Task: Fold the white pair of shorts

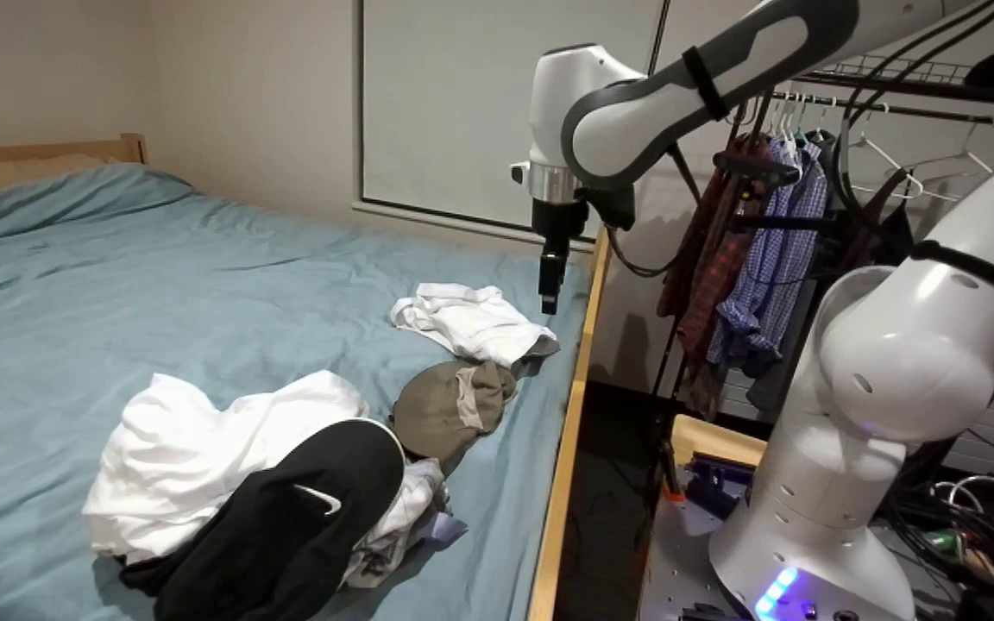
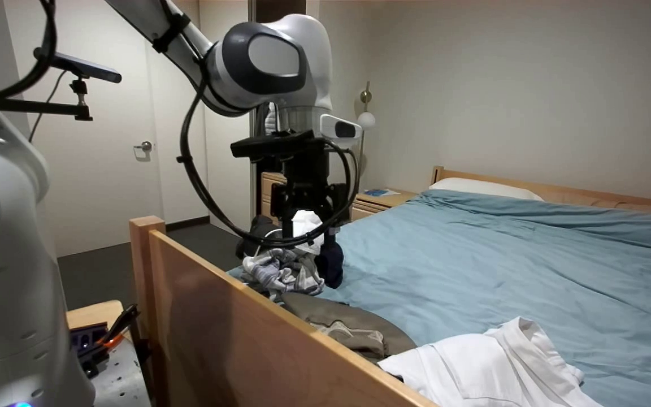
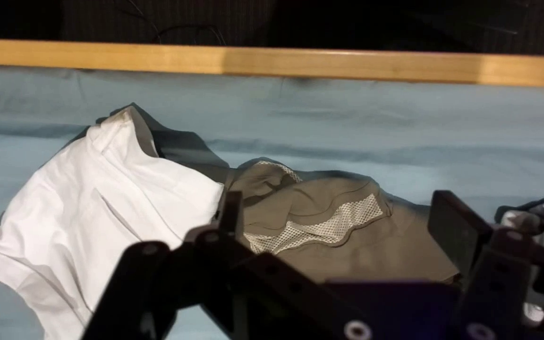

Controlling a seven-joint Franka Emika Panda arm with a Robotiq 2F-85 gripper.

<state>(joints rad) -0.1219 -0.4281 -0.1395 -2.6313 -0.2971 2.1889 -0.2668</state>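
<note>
A crumpled white garment, which looks like the white shorts, lies on the bed near its wooden edge. It shows in both exterior views (image 1: 471,321) (image 2: 484,367) and at the left of the wrist view (image 3: 92,203). It is loosely bunched, with a grey-brown part at one corner. My gripper (image 1: 550,304) points down and hangs above the bed, apart from the cloth. In the wrist view the gripper (image 3: 337,208) has its fingers wide apart with nothing between them. The gripper also shows in an exterior view (image 2: 309,226), where a cable partly covers it.
An olive cap (image 1: 441,405) lies beside the white garment; the cap appears between the fingers in the wrist view (image 3: 347,255). Another white cloth (image 1: 212,448) lies with a black Nike cap (image 1: 290,526) and a plaid cloth (image 1: 402,509). A raised wooden board (image 2: 280,333) edges the bed.
</note>
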